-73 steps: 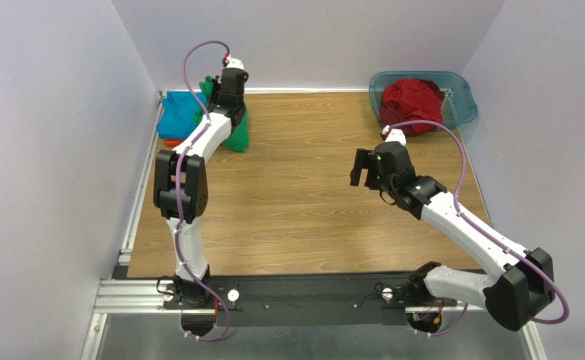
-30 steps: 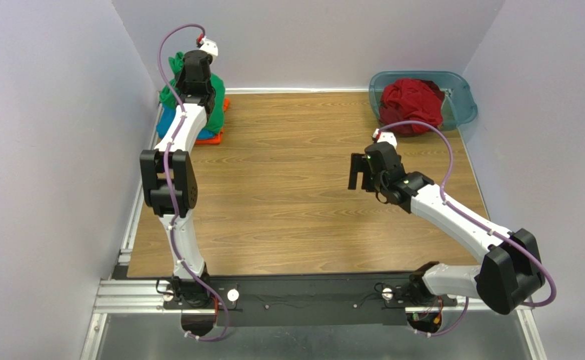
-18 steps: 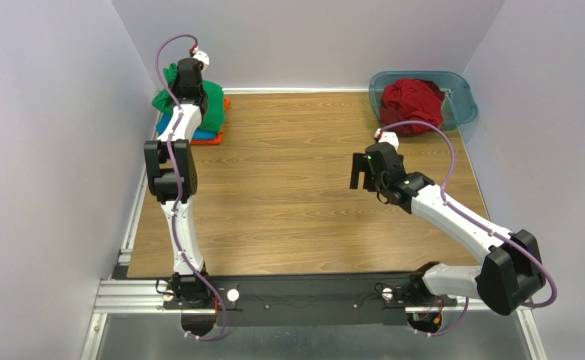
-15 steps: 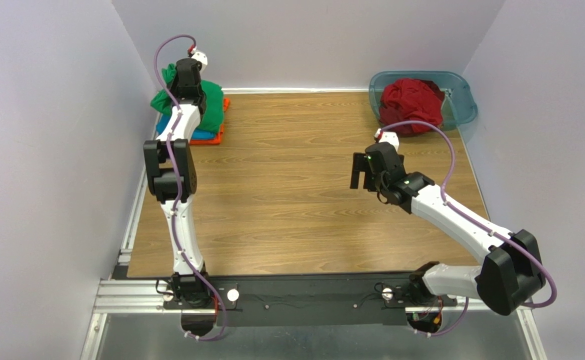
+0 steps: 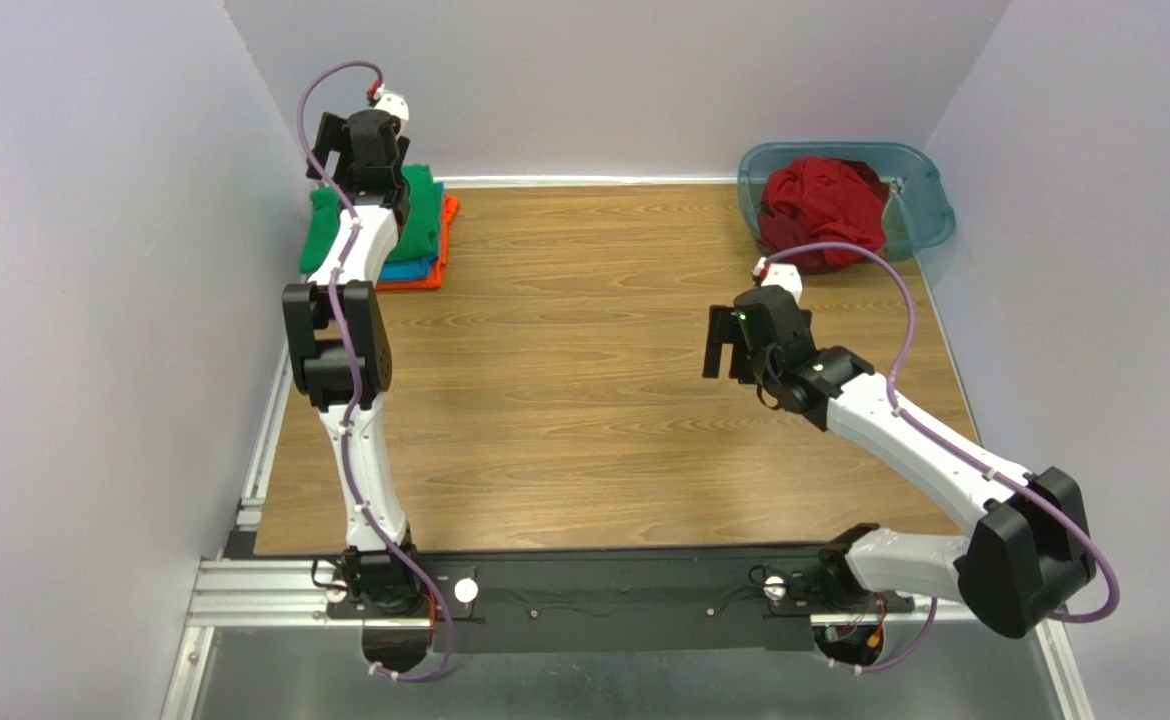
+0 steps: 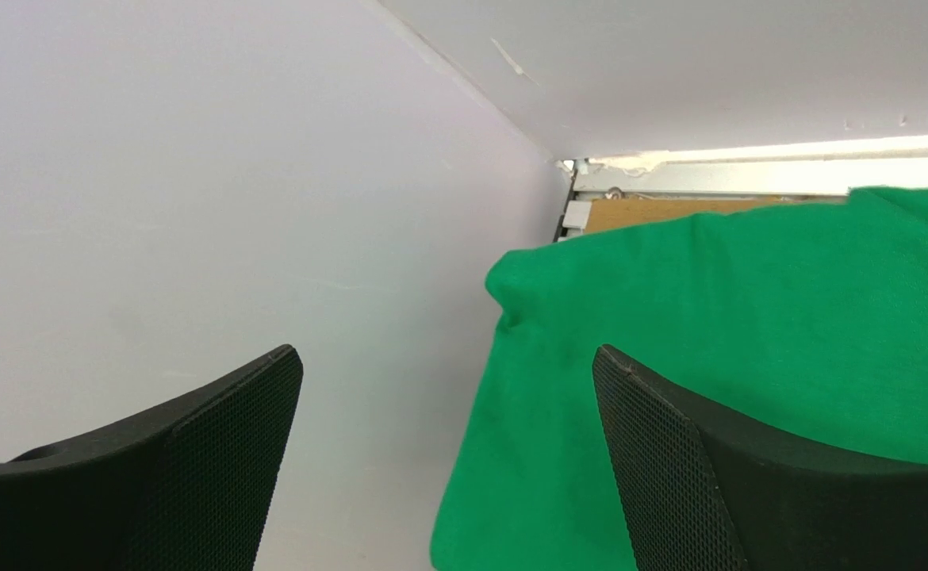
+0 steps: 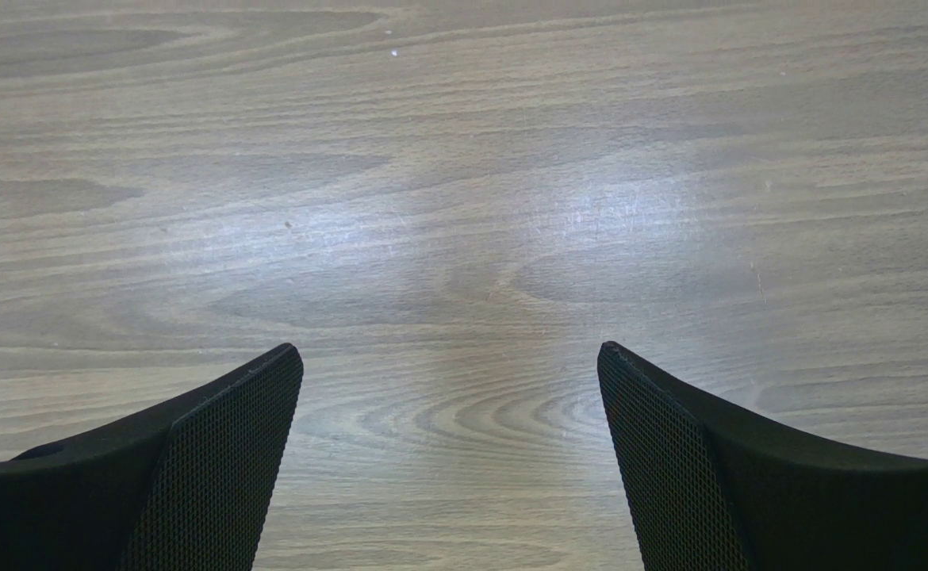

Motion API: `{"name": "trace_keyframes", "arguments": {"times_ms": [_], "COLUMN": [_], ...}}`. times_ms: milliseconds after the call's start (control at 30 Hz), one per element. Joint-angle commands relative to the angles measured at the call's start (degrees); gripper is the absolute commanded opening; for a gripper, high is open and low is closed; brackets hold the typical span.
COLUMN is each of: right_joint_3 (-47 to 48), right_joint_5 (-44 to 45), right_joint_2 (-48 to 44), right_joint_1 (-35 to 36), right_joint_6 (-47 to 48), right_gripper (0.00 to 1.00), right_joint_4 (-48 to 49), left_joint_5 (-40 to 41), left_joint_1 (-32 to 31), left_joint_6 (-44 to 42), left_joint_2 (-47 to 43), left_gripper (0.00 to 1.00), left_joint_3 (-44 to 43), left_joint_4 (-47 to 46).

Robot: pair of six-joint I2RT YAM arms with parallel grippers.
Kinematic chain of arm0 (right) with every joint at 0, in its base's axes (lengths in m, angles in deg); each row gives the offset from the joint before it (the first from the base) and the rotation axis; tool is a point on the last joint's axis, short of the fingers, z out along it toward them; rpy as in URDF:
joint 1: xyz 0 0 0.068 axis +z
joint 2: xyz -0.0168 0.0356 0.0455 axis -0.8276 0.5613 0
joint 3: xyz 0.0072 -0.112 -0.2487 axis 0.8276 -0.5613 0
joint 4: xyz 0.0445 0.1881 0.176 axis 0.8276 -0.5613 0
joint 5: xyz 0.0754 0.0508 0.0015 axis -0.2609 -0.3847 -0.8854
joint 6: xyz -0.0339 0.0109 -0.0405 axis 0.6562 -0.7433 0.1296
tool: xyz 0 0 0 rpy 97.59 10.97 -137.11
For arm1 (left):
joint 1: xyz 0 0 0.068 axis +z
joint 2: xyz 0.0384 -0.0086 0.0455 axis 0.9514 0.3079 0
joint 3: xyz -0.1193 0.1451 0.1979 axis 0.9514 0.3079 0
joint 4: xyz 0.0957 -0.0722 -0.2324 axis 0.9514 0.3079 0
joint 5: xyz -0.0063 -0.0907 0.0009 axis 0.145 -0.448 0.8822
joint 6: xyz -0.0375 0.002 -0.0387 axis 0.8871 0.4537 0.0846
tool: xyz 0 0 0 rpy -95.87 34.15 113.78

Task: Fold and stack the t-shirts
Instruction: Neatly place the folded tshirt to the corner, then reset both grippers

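Observation:
A folded green t-shirt [image 5: 417, 215] lies on top of a stack at the table's back left corner, over a teal-blue t-shirt [image 5: 409, 272] and an orange t-shirt [image 5: 446, 225]. My left gripper [image 5: 343, 147] hovers open just above the stack's left edge, close to the side wall. In the left wrist view the green t-shirt [image 6: 731, 357] spreads below and to the right, and the left gripper [image 6: 445, 381] holds nothing. A crumpled dark red t-shirt [image 5: 824, 203] sits in the tub. My right gripper [image 5: 726, 342] hangs open and empty over bare wood [image 7: 449, 357].
The translucent blue-grey tub [image 5: 923, 210] stands at the back right corner. White walls close in the left, back and right sides. The wooden table [image 5: 576, 405] lies between the arms, and a black rail [image 5: 606, 600] carries their bases at the near edge.
My left gripper carried the green t-shirt onto the stack, then opened and let it go; the shirt now lies flat. The right arm barely moved.

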Motion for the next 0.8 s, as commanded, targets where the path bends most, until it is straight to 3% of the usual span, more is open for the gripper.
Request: {"name": "trace_keyframes", "arguments": {"times_ms": [0,300,500,767], "right_joint_3": [-1.35,-1.88,-1.45,-1.27], "right_joint_5": [1.47,0.5,2.17,2.0], "right_joint_2": [-2.75,-5.83,-6.54,-7.68], "right_joint_1": [-0.24,-0.24,-0.24,-0.24], "right_joint_6": [0.28,0.28,-0.34,-1.3], "right_gripper": [1.0,1.0,1.0,1.0], "right_joint_4": [-0.73,-0.73,-0.64,-0.64], "left_joint_5": [0.04,-4.25,-14.18,-15.34], "left_joint_1": [0.29,0.21,-0.41,-3.14], "left_joint_6": [2.32,7.67,17.77,32.01], "left_joint_2": [-6.47,-14.38,-20.71,-24.4], "left_gripper": [0.98,0.98,0.98,0.98], "left_joint_3": [1.21,4.63,7.36,8.15], "left_joint_4": [0.26,1.75,4.56,9.4]}}
